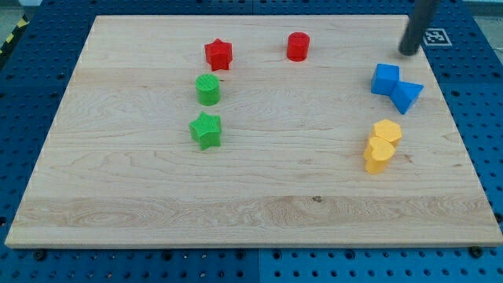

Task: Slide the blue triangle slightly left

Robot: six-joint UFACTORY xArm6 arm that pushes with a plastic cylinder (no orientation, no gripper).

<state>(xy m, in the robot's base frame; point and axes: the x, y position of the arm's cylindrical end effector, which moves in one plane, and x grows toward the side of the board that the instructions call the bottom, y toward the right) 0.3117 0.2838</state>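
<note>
Blue triangle sits near the wooden board's right edge, touching the blue cube on its upper left, one corner pointing toward the view's bottom. Bare board lies left of both; 2 yellow blocks sit below. My tip, a plain rod with no pincer to open or close, stands above-right of the cube, apart from both.

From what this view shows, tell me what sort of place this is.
Probably a robotics lab bench set up for block-pushing trials. A wooden board lies on a blue perforated base, a fiducial marker sits at the board's top right corner, and my tip rests above the blue triangle.
</note>
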